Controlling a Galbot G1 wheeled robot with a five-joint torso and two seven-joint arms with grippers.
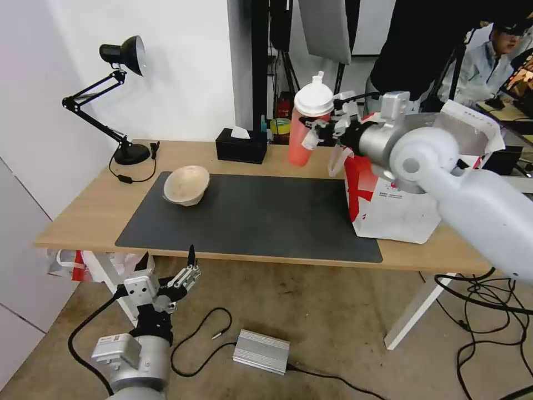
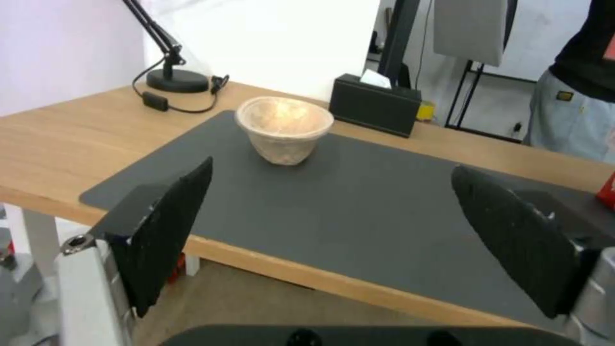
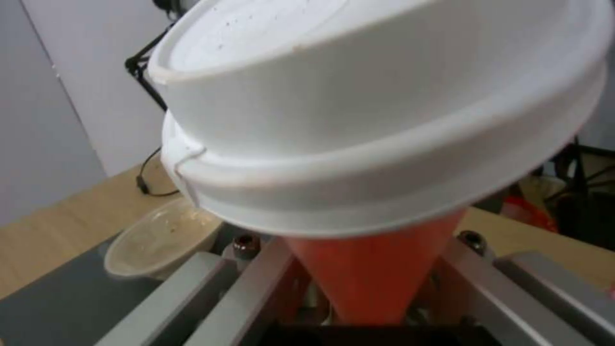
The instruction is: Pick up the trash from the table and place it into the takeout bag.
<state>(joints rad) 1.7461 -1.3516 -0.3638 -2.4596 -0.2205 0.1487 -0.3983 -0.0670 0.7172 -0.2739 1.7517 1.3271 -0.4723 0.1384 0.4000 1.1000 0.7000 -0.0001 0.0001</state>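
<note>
The tall red drink cup [image 1: 302, 136] with its white dome lid [image 1: 313, 100] is off the table [image 1: 78, 214], clamped around its red body by the right gripper [image 1: 325, 132] and held upright in the air just beside the takeout bag [image 1: 388, 205], on the side facing the black tissue box [image 1: 240, 145]. In the right wrist view the cup's red wall [image 3: 372, 278] sits between the metal jaws with the lid [image 3: 384, 110] looming above them. The cup is not yet over the bag's mouth, so this item reads as lifted but not delivered.

The beige paper bowl [image 1: 187, 185] rests on the dark grey mat [image 1: 261, 216], well apart from the bag, toward the mat's far corner nearest the black desk lamp [image 1: 119, 100]. It is untouched and remains to be collected.

A white plastic bowl is not on the tabletop; whether it already lies inside the bag cannot be told, as the bag's interior is hidden by the right arm.

The left gripper [image 1: 189, 272] hangs higher than the table top, its black pads [image 2: 170, 226] spread wide and holding nothing, aimed toward the paper bowl [image 2: 284, 129].

By this reckoning the task is roughly midway.
</note>
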